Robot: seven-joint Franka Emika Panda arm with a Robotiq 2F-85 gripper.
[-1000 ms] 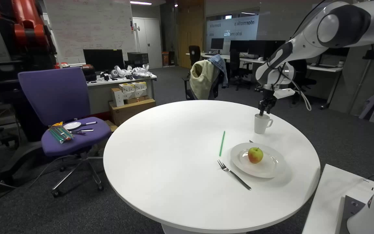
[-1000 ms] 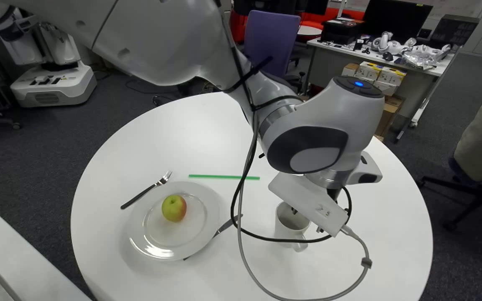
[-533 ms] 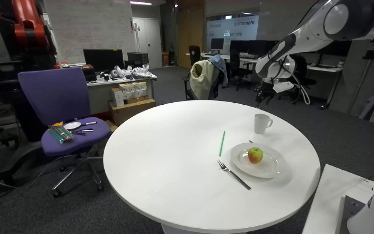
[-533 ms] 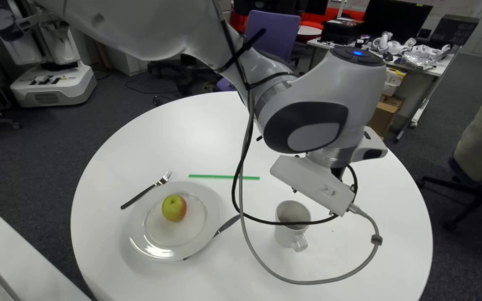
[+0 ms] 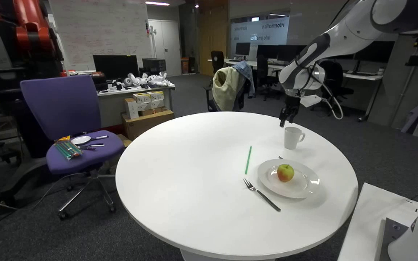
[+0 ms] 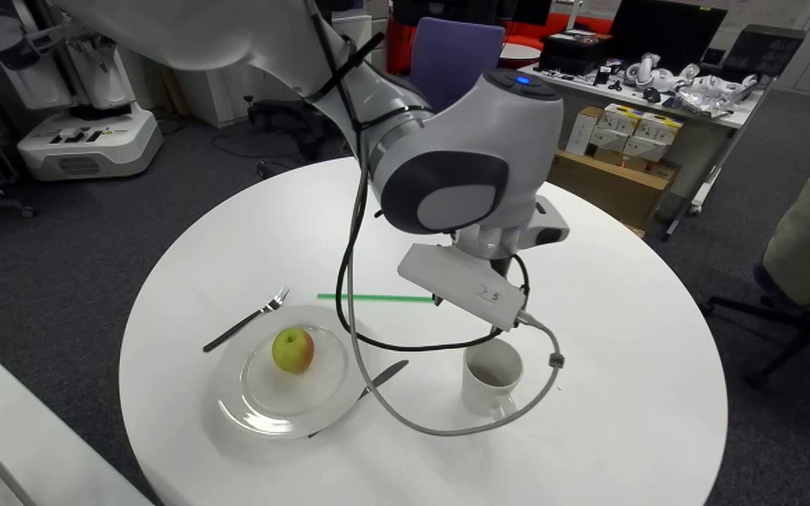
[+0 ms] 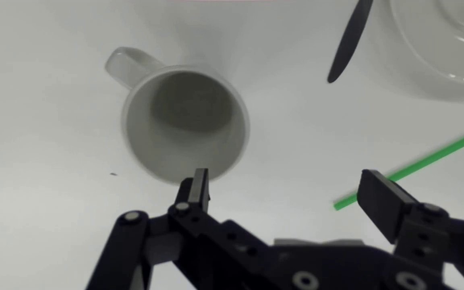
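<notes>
My gripper [image 7: 286,171] is open and empty above the table, beside a white mug. In an exterior view the gripper [image 5: 286,123] is just above and behind the mug [image 5: 291,138], apart from it. In the wrist view the mug [image 7: 185,125] is upright and looks empty, its rim partly behind the left finger. A green straw [image 7: 437,155] lies beyond the right finger; it also shows in an exterior view [image 5: 248,160]. In an exterior view a white plate [image 6: 236,383] holds an apple [image 6: 292,350]. A fork [image 6: 245,322] and a knife [image 6: 385,375] lie beside the plate.
The round white table [image 5: 187,174] bears all these things. A cable [image 6: 440,430] hangs from the arm in front of the mug. A purple chair [image 5: 64,108] with utensils and a packet on it stands off the table. A side table [image 5: 372,217] carries the robot base.
A second ago the fingers were at the mug's rim, one inside it. The gripper rose clear, then shifted toward the straw's side. The mug has not moved.
</notes>
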